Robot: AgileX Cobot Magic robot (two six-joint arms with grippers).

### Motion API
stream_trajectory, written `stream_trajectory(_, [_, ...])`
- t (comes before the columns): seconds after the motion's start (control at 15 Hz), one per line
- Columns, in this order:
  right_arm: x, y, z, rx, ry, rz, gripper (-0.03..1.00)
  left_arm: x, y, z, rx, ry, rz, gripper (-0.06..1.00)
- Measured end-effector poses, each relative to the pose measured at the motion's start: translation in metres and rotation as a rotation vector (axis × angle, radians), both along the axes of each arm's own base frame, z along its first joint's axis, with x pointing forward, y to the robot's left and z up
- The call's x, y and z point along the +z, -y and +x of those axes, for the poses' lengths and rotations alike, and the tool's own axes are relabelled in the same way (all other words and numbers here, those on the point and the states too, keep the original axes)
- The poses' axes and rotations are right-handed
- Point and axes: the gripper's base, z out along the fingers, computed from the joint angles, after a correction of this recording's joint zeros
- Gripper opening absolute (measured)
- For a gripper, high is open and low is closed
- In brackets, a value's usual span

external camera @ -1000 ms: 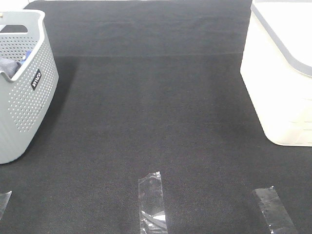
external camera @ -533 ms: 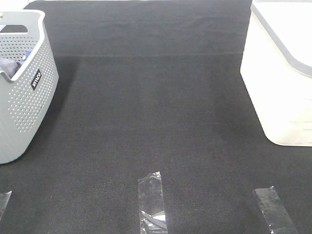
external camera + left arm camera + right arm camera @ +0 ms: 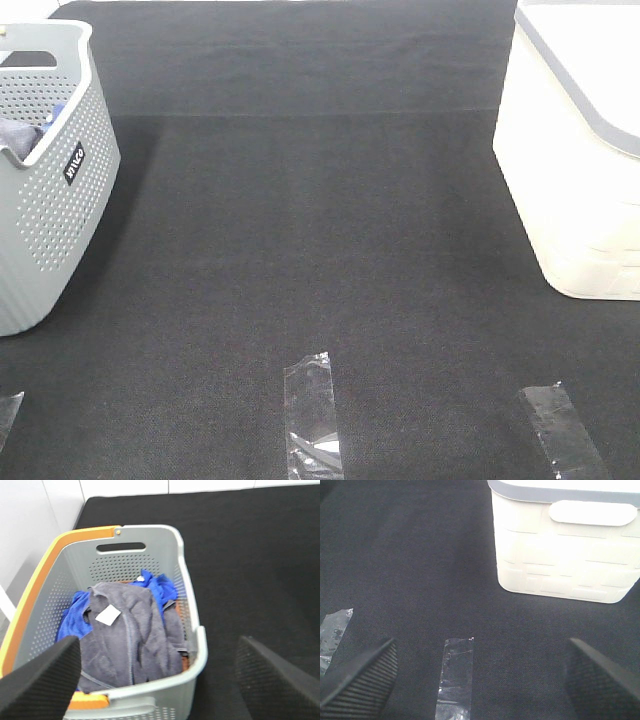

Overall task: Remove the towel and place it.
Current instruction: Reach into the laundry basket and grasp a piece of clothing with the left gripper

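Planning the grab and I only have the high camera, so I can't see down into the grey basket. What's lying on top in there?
Observer: A grey towel lies crumpled on top, with a white tag facing up.
Operator: Anything else under it?
Observer: A blue cloth sits beneath the towel and shows past it on two sides.
Operator: Neither gripper is in my view. Where are they?
Observer: The left gripper hangs above the basket, jaws open and holding nothing. The right gripper is open over the black mat, facing the white bin.
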Motion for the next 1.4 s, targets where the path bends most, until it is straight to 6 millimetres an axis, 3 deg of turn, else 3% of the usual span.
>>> stream_trajectory(0.4, [0.0,0.0,0.0,0.0,0.0,0.0,0.83,-0.009,-0.015,0.096,0.174,-0.254,-0.095,0.73])
stream_trajectory(0.87, [0.0,0.0,0.0,0.0,0.0,0.0,0.83,-0.044,-0.031,0.198,0.337,-0.568,-0.064,0.73])
stream_trajectory(1.13, [0.0,0.0,0.0,0.0,0.0,0.0,0.83,-0.06,-0.035,0.243,0.391,-0.643,-0.08,0.73])
stream_trajectory(1.4, [0.0,0.0,0.0,0.0,0.0,0.0,0.83,-0.076,-0.038,0.267,0.429,-0.696,-0.085,0.73])
